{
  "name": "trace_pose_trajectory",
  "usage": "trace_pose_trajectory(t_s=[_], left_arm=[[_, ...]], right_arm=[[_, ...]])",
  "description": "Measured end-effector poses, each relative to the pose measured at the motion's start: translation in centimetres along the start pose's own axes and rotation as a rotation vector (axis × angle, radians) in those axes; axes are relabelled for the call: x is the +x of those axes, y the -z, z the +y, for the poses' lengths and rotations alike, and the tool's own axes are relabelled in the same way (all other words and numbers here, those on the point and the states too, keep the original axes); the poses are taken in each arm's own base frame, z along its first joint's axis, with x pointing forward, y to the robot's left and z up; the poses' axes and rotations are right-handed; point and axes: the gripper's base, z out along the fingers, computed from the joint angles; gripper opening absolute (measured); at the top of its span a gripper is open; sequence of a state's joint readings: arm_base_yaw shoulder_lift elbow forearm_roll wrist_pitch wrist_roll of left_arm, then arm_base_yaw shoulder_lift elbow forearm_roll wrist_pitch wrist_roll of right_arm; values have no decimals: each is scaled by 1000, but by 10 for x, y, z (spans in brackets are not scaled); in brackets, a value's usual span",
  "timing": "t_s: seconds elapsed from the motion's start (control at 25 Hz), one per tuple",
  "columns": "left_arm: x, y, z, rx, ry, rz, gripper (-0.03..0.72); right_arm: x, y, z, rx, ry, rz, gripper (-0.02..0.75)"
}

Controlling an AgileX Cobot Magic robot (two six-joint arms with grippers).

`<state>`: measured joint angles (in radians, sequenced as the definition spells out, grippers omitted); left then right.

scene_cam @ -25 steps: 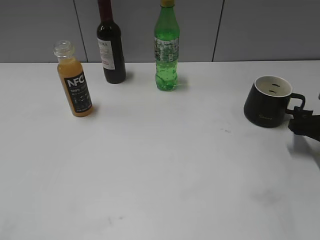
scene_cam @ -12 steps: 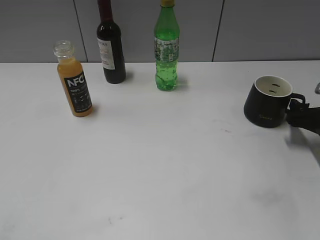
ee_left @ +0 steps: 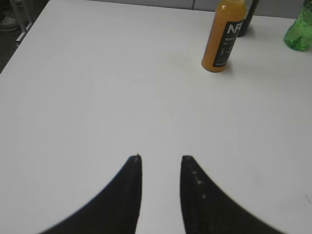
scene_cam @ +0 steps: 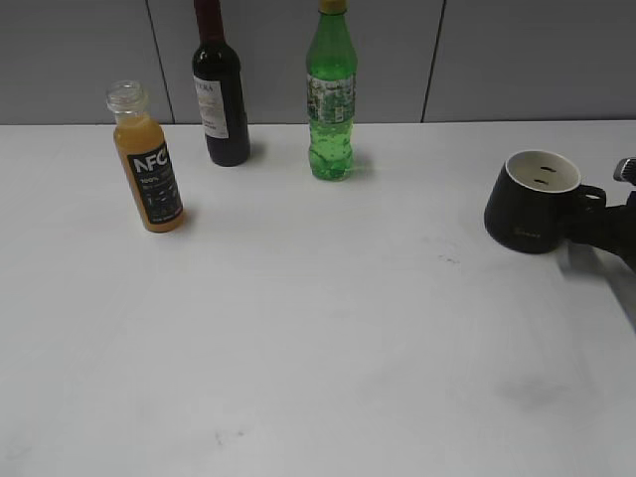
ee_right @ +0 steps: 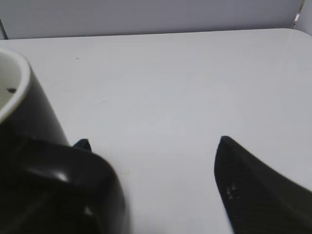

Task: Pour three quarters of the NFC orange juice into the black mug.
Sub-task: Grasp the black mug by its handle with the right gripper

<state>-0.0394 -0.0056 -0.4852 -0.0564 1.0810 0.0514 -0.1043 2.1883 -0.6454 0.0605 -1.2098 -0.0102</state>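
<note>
The NFC orange juice bottle (scene_cam: 149, 169) stands upright and capless at the table's far left, nearly full of orange liquid. It also shows in the left wrist view (ee_left: 224, 36), far ahead of my left gripper (ee_left: 162, 158), which is open and empty over bare table. The black mug (scene_cam: 527, 209) stands at the right, white inside and empty, its handle pointing right. My right gripper (scene_cam: 604, 227) is open at the handle. In the right wrist view the mug (ee_right: 19, 112) fills the left side. The handle covers the left finger of the gripper (ee_right: 153, 142), and the right finger stands apart.
A dark wine bottle (scene_cam: 221, 99) and a green soda bottle (scene_cam: 330, 109) stand at the back by the grey wall, right of the juice. The white table (scene_cam: 318, 328) spreads between the juice and the mug. Its left edge shows in the left wrist view (ee_left: 24, 36).
My right gripper has moved left, closing in on the mug's handle. The mug, the bottles and the juice have not moved.
</note>
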Motion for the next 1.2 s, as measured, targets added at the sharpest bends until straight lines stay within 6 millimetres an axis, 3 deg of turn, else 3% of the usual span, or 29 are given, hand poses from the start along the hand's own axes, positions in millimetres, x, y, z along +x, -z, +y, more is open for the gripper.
trace_pose_trajectory(t_s=[0.12, 0.2, 0.28, 0.48, 0.72, 0.88, 1.08, 1.2], left_arm=[[0, 0, 0, 0, 1, 0, 221], [0, 0, 0, 0, 0, 0, 221], [0, 0, 0, 0, 1, 0, 221], [0, 0, 0, 0, 1, 0, 221], [0, 0, 0, 0, 1, 0, 221], [0, 0, 0, 0, 0, 0, 221], [0, 0, 0, 0, 1, 0, 221], [0, 0, 0, 0, 0, 0, 221]], right_arm=[[3, -5, 1, -11, 5, -1, 575], [4, -8, 2, -30, 10, -10, 522], [4, -9, 4, -45, 14, -13, 433], [5, -10, 7, -81, 27, -15, 94], [1, -9, 10, -115, 45, -17, 81], [-10, -1, 25, -169, 107, -18, 69], [-28, 25, 64, -269, 132, -52, 69], [-33, 44, 99, -344, 135, -66, 69]])
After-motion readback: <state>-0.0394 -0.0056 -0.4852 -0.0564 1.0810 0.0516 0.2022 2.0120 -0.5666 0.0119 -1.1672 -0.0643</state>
